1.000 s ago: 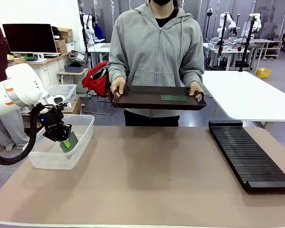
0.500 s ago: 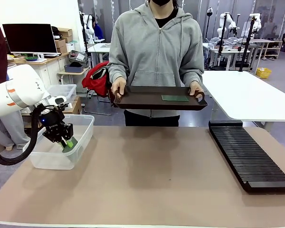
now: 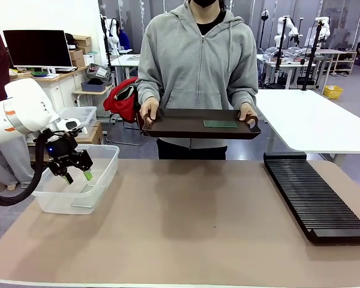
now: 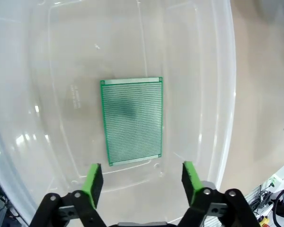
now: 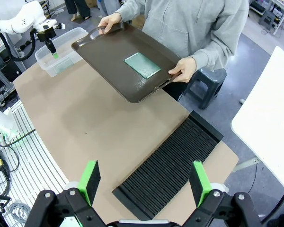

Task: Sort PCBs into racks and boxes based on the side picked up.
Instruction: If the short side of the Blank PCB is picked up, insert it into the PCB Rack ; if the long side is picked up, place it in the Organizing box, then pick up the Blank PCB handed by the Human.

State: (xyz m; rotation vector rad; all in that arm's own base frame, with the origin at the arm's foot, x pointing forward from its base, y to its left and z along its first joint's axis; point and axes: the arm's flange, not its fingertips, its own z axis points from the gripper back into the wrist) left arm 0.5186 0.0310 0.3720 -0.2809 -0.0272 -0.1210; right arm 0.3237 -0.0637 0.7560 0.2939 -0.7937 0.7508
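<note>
The left claw [image 3: 77, 176] hangs over the clear plastic tub [image 3: 72, 204], which stands at the left edge of the brown worktop [image 3: 186, 228]. Its jaws are spread wide and hold nothing. In the left wrist view the same claw [image 4: 142, 182] looks straight down into the tub [image 4: 217, 94]. There one PCB [image 4: 132, 122] lies flat on the floor of the tub, a green board ruled with fine parallel lines, apart from both green fingertips [image 4: 92, 182].

The second PCB [image 3: 220, 124] lies flat on a dark brown handled tray [image 3: 180, 126]. A person in a grey hoodie holds the tray over the far edge of the worktop, one hand [image 3: 149, 110] on one end and the other hand [image 3: 247, 114] on the opposite end.

The long black slotted rack [image 3: 315, 195] lies on the right side of the worktop, with no board in the slots that show.

The right claw [image 5: 144, 182] is high above the worktop [image 5: 85, 113], jaws fully apart and empty. Below it lie the rack [image 5: 170, 165] and, farther off, the tray [image 5: 109, 52] with its PCB [image 5: 142, 65] and the tub [image 5: 68, 64].
</note>
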